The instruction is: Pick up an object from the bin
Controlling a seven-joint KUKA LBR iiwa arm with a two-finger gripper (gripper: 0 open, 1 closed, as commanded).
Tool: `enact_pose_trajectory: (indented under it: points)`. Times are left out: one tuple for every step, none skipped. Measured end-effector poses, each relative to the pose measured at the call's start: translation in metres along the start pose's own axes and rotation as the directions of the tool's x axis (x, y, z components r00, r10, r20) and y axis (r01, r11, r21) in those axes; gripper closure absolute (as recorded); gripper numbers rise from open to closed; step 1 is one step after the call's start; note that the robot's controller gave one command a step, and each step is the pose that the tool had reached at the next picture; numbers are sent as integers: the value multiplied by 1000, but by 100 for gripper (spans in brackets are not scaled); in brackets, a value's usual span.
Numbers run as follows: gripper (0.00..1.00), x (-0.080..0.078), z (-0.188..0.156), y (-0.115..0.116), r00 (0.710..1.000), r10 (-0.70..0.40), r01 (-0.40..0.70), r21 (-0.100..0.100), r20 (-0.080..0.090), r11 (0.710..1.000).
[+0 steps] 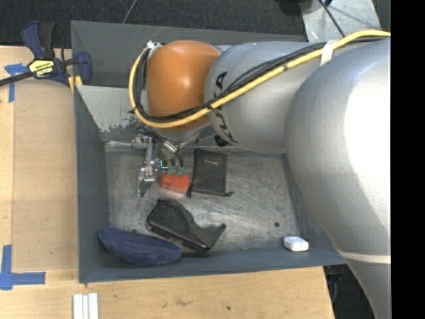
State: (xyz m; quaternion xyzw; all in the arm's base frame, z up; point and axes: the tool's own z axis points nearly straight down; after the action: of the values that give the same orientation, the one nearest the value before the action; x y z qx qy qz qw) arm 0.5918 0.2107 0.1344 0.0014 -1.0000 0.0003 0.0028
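My gripper (pixel 155 176) hangs below the orange wrist cover over the left middle of the bin floor. Its fingers stand apart, open, with bare floor between them. A small red-orange block (pixel 175 182) lies just right of the right finger, touching it or nearly so. Directly right of the block lies a black flat rectangular pad (pixel 210 172). In front of the gripper lies a black curved handle-shaped piece (pixel 180 224).
A dark blue soft pouch (pixel 138 246) rests against the bin's front left wall. A small white oval thing (pixel 295 244) sits in the front right corner. The thick arm covers the bin's right and back parts.
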Motion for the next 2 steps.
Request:
enact_pose_trajectory:
  points:
    - [0,-8,34,-66,996,78,-78,-13,33,997]
    - [0,-32,58,-118,998,62,-61,-10,14,998]
